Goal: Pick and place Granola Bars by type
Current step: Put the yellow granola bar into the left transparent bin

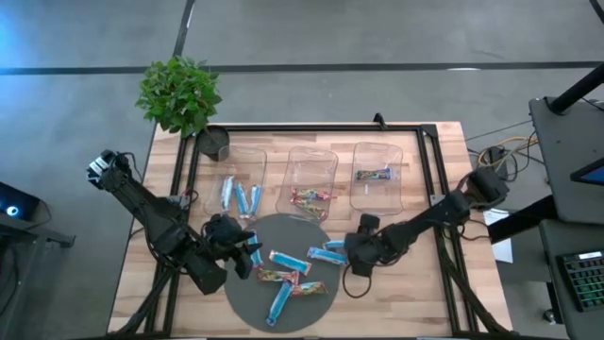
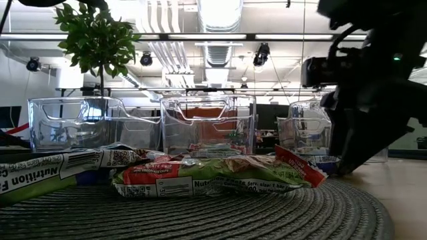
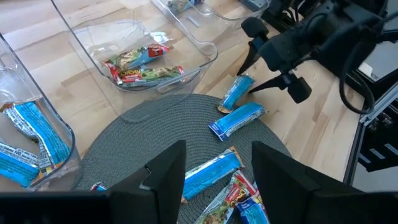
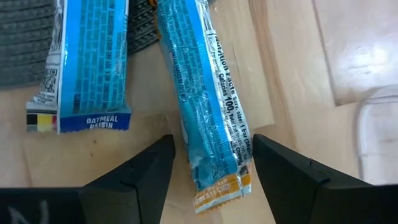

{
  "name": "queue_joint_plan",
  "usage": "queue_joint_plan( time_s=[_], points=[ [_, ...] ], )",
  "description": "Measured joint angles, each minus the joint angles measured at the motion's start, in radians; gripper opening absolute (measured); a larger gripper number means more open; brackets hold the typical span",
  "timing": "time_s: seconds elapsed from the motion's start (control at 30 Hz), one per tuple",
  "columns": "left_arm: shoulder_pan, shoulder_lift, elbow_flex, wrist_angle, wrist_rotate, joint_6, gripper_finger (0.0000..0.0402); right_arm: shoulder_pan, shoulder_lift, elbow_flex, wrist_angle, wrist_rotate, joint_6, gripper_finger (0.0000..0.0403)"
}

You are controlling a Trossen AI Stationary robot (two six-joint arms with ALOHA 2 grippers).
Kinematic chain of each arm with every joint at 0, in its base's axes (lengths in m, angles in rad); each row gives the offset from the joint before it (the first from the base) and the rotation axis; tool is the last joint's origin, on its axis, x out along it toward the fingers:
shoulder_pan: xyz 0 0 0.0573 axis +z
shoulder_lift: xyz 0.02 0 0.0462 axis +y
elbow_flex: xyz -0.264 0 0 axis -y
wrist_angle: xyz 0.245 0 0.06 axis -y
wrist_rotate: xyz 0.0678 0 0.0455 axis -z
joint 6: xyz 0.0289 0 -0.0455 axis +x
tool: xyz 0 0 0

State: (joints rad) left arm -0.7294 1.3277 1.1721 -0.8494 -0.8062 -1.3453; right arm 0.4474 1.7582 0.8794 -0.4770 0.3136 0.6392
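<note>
A: Where are the granola bars point(image 1: 290, 263) right now?

B: Most lie loose on the round grey mat point(image 1: 247, 300) in the middle of the tabletop point(image 1: 442, 297), blue ones mixed with red-green ones. One light blue bar point(image 4: 205, 106) lies half off the mat's edge on the wood, directly under the right hand point(image 4: 211, 171).

A: Is that hand pinching it?

B: No. Its fingers are spread, one on each side of the bar, apart from the wrapper.

A: And the left hand point(image 3: 217, 171)?

B: Spread too, holding nothing, above the mat's other side with bars below it.

A: Any bars sorted already?

B: Yes. The left clear bin point(image 1: 238, 171) holds blue bars point(image 1: 240, 196), the middle bin point(image 1: 311, 163) holds red-green ones point(image 1: 310, 199), the right bin point(image 1: 377, 159) one darker bar point(image 1: 374, 174).

A: Anything else there?

B: A potted plant point(image 1: 179, 93) at the far left corner.
</note>
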Motion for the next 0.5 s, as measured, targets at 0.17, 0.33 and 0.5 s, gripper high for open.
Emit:
queue_joint_plan(
  time_s=[0.17,0.33,0.5],
  points=[
    [0.001,0.0,0.0,0.0,0.0,-0.001,0.0165,-0.024,0.001,-0.003,0.021,-0.05,0.017,0.0214],
    [0.001,0.0,0.0,0.002,0.0,-0.001,0.0165,-0.024,-0.006,-0.002,0.023,-0.051,0.001,0.0214],
    [0.001,0.0,0.0,0.003,0.0,-0.001,0.0165,-0.022,-0.006,-0.002,0.024,-0.054,-0.001,0.019]
  ],
)
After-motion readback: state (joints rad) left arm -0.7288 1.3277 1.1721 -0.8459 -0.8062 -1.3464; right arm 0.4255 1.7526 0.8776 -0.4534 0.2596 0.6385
